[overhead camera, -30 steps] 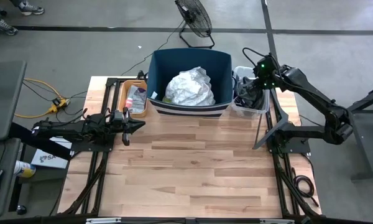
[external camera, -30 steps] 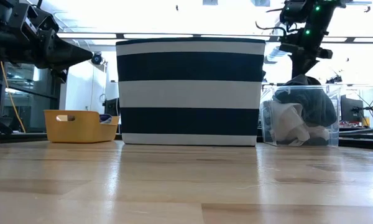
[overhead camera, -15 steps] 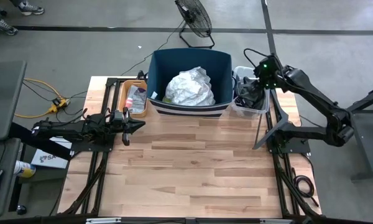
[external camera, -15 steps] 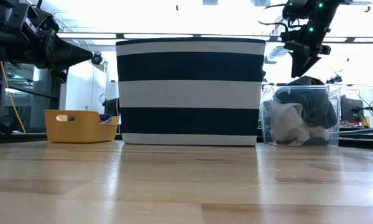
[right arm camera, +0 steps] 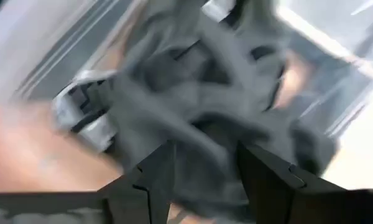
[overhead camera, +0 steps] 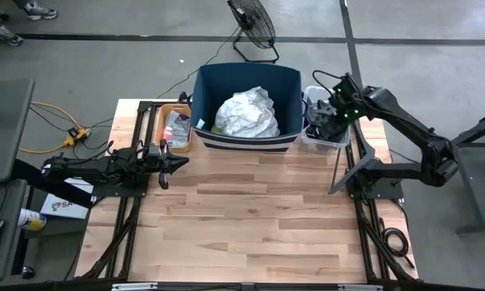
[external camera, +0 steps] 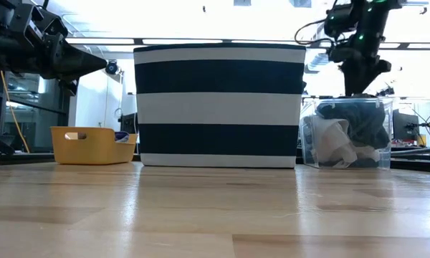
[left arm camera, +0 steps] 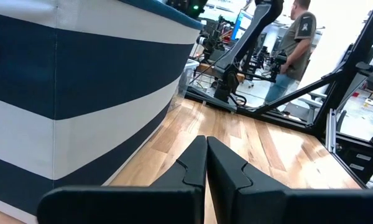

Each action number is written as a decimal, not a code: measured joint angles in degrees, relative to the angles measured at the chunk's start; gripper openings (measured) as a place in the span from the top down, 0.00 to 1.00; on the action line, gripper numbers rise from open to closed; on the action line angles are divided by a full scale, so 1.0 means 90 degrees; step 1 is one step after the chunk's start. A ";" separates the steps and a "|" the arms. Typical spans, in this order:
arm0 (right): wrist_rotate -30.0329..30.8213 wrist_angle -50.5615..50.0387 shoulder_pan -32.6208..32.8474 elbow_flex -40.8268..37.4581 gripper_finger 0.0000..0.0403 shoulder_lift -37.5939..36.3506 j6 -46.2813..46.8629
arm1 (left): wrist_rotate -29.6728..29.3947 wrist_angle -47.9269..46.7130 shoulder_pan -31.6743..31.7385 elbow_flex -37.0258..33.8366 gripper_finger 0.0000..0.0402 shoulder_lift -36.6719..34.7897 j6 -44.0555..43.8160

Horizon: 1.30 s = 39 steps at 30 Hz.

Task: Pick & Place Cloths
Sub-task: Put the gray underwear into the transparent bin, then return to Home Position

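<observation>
Leftmost, my left gripper [overhead camera: 178, 159] waited over the table's left side, in front of the small orange tray [overhead camera: 158, 128], its fingers [left arm camera: 193, 165] pressed together and holding nothing. Next came the big navy striped bin [overhead camera: 246, 142] at the table's back edge, with a crumpled white cloth [overhead camera: 248, 113] already lying inside it. Just right of the bin stood a clear plastic box [external camera: 345, 134] stuffed with the cloths [external camera: 355, 122], dark grey on top and white beneath. My right gripper [right arm camera: 202, 165] hovered directly above that box, fingers spread, pointing down at the dark grey heap (blurred, so I could not tell one garment from another). To do this well, I judged, I should drop straight onto the highest fold, close on one layer only, and lift clear of the box's rim before swinging toward the bin.
</observation>
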 joint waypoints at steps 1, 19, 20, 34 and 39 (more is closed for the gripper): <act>0.0214 0.0142 -0.0001 0.0000 0.60 0.0078 -0.0003 | 0.0000 0.0000 0.0002 0.0000 0.97 0.0002 0.0000; 0.0216 0.1061 -0.0416 0.0000 0.60 0.2379 -0.0083 | 0.0000 0.0002 0.0000 0.0000 0.97 0.0000 0.0002; 0.0221 0.1089 -0.0416 0.0000 0.60 0.2395 -0.0100 | 0.0000 0.0002 0.0002 0.0000 0.97 0.0000 0.0000; 0.0611 0.0957 -0.0411 0.0000 0.60 0.0531 -0.0179 | 0.0000 0.0002 0.0002 0.0000 0.97 0.0001 0.0000; 0.0201 0.0927 -0.0411 0.0000 0.60 -0.0346 -0.0243 | 0.0000 0.0002 0.0002 0.0000 0.97 0.0002 0.0000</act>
